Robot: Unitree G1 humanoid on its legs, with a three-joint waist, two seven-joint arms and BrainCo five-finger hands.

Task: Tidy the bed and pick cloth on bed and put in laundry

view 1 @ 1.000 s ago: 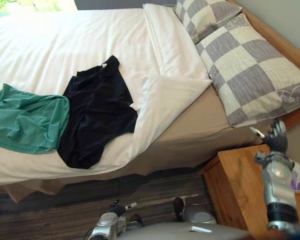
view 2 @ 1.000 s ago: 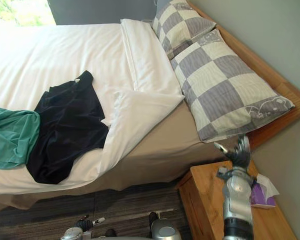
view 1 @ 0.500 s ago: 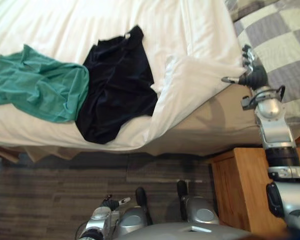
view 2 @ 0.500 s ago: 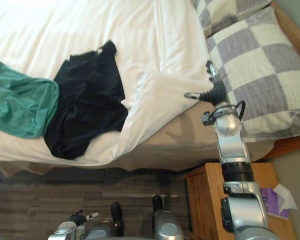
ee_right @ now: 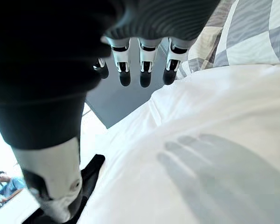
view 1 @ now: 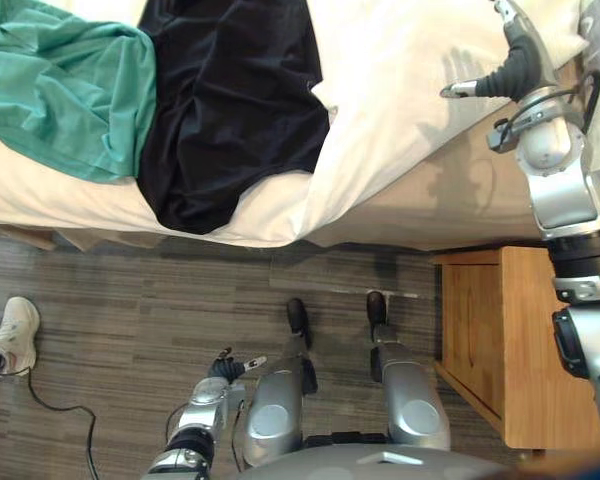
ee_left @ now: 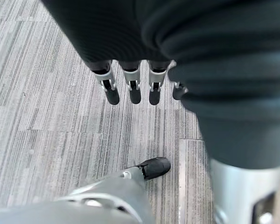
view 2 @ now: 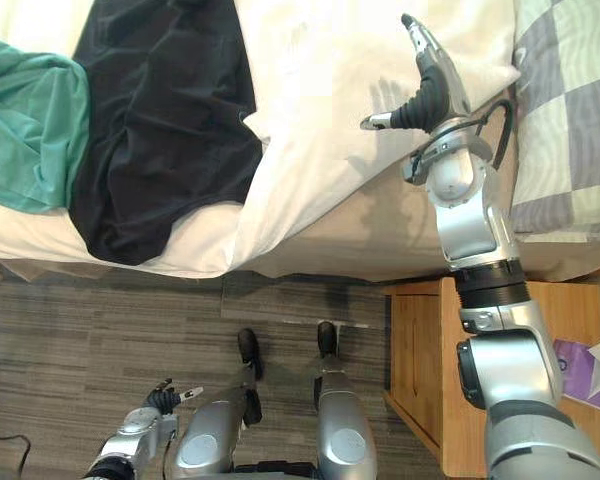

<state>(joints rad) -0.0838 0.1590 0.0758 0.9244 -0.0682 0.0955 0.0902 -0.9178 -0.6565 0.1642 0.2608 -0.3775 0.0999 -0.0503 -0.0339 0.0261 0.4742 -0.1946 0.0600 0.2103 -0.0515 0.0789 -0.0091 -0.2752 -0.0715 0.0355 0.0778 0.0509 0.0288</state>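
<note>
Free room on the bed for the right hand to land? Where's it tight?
Free: the white duvet between the black cloth and the checked pillow, under the open right hand; also the tan sheet strip below its fold. Crowded: the robot's left, where black cloth meets the green cloth.
</note>
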